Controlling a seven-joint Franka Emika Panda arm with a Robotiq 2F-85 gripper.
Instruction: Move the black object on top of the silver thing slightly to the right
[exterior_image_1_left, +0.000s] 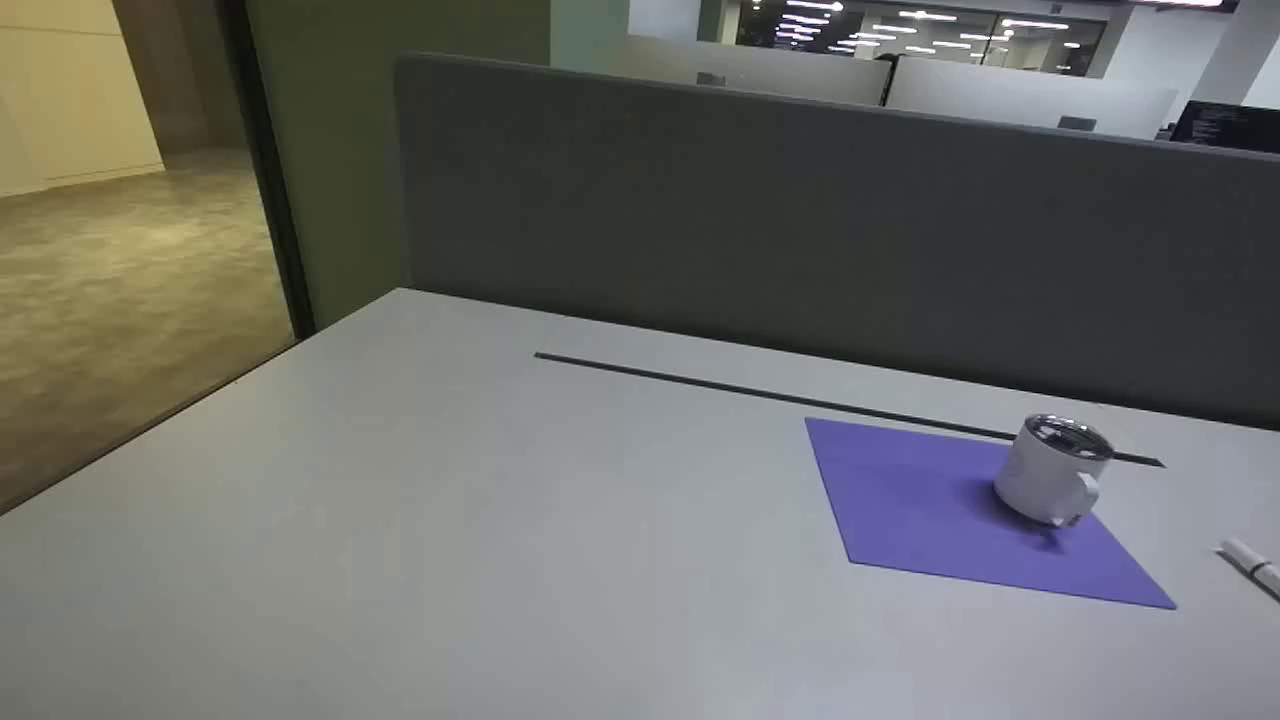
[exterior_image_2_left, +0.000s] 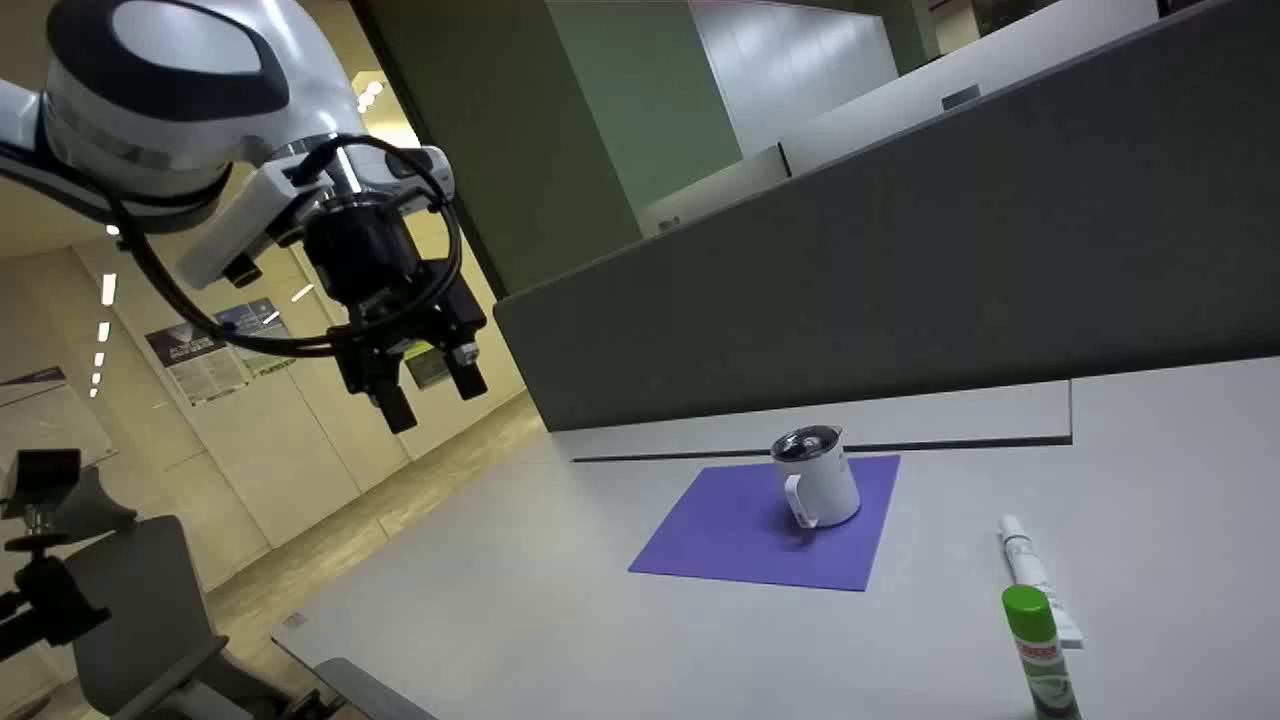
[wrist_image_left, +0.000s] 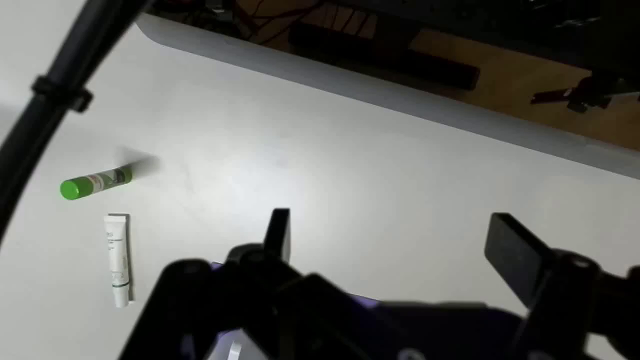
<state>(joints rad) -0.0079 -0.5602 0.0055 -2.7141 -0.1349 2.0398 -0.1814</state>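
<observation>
Black lid: sitting over the mouth of the silver-white mug in both exterior views, the piece I must shift.
Mug: upright on the purple mat, two o'clock of its middle in an exterior view; from my gripper it lies between three and four o'clock, well apart.
Lid risk: if it fits tightly, I judge that pushing sideways would drag or tip the mug; its gloss may also let my fingers skid.
Handle: pointing between seven and eight o'clock in an exterior view, it could snag a finger coming down.
Aim: in the wrist view my own gripper covers most of the mug, leaving a pale sliver near seven o'clock, so lowering without realigning could miss the lid.
Gripper: fingers spread wide, nothing between them, touching nothing, raised above the desk.
</observation>
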